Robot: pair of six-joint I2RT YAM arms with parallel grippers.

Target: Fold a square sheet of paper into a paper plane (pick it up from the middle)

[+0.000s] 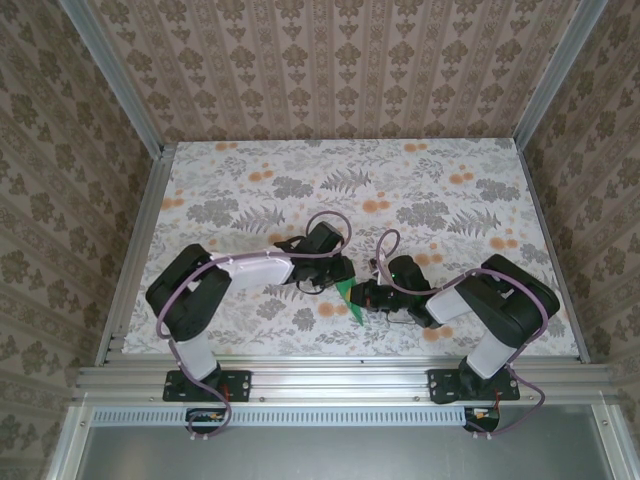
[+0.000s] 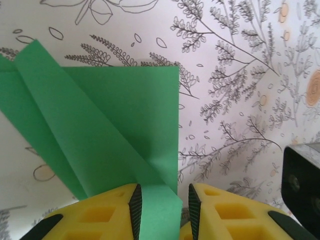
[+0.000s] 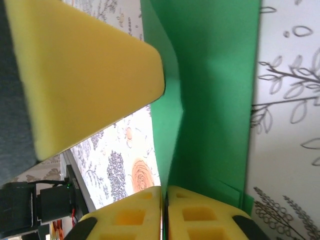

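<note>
Floral table [image 1: 250, 180], toward the near edge: folded green paper [image 1: 352, 298], largely hidden from above between the two arms. Left gripper [image 2: 163, 200]: fingers narrowly apart, a paper strip between them, its lower end cut off. Right gripper [image 3: 164, 195]: fingers almost together at a crease; whether they pinch it cannot be told.

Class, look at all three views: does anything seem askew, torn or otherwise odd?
Nothing torn or spilled. The green sheet, between the left pincer and right pincer, has one flap folded on a slant, fitting a plane fold.
</note>
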